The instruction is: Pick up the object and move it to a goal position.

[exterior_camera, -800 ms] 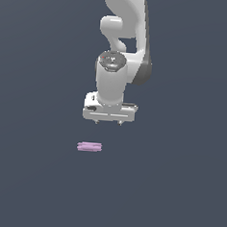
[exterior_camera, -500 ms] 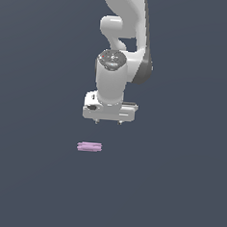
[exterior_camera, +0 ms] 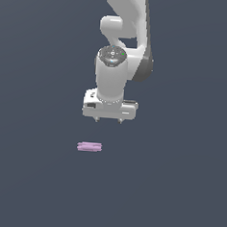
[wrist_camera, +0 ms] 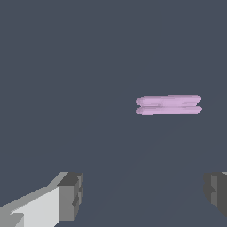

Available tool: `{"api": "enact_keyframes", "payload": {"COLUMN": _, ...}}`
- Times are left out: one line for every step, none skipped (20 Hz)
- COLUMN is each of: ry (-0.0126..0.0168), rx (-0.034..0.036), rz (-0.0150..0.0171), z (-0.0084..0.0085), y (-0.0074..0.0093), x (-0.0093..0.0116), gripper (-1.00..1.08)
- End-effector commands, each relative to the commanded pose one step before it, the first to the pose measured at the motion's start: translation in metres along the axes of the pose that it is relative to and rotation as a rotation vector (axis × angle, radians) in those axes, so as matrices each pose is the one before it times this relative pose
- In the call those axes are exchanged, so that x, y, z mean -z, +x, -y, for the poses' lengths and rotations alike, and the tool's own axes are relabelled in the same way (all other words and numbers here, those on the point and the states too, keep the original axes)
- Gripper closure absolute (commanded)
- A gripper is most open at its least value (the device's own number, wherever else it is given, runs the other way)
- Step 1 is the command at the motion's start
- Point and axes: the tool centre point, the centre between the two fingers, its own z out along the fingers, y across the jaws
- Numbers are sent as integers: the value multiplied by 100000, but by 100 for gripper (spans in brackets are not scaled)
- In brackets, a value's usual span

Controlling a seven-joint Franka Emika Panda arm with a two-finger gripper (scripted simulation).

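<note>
Object: small flat pale purple-pink ridged bar (exterior_camera: 89, 147) lies flat on the dark grey tabletop (exterior_camera: 28, 176), nearest the exterior camera, toward the exterior view's left of the gripper.
Gripper: white gripper (exterior_camera: 108, 120) hangs above and beyond the bar, apart from it, fingers (wrist_camera: 71, 196) spread wide, holding nothing.

The object (exterior_camera: 89, 147) is a small, flat, pale purple-pink bar with faint ridges running lengthwise. It lies flat on the dark grey surface (exterior_camera: 177, 188), long axis crosswise in the exterior view, untouched.
</note>
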Motion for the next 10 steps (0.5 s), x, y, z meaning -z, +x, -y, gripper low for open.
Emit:
{"api": "enact_keyframes", "payload": {"ry": 79, "rx": -1249, "rz": 50, "z": -64, "y": 53, "x": -112, "gripper": -92}}
{"api": "enact_keyframes", "payload": {"ry": 61, "rx": -896, "rz": 7, "z": -44, "y": 43, "x": -53, "gripper": -92}}
{"api": "enact_keyframes", "payload": {"ry": 72, "rx": -1054, "rz": 10, "z": -48, "y": 50, "x": -61, "gripper": -92}}
{"api": "enact_keyframes", "payload": {"ry": 82, "rx": -1211, "rz": 12, "z": -57, "y": 58, "x": -70, "gripper": -92}}
{"api": "enact_keyframes", "payload": {"ry": 88, "rx": -1345, "rz": 12, "z": -62, "y": 67, "x": -82, "gripper": -92}}
{"api": "enact_keyframes", "payload": {"ry": 95, "rx": -1505, "rz": 11, "z": -70, "y": 77, "x": -96, "gripper": -92}}
{"api": "enact_keyframes", "payload": {"ry": 102, "rx": -1663, "rz": 12, "z": -75, "y": 86, "x": -108, "gripper": -92}}
{"api": "enact_keyframes", "payload": {"ry": 109, "rx": -1825, "rz": 14, "z": -82, "y": 96, "x": -119, "gripper": -92}}
{"api": "enact_keyframes", "payload": {"ry": 117, "rx": -1989, "rz": 17, "z": -88, "y": 105, "x": -128, "gripper": -92}}
{"api": "enact_keyframes", "payload": {"ry": 123, "rx": -2153, "rz": 20, "z": -94, "y": 115, "x": -137, "gripper": -92}}
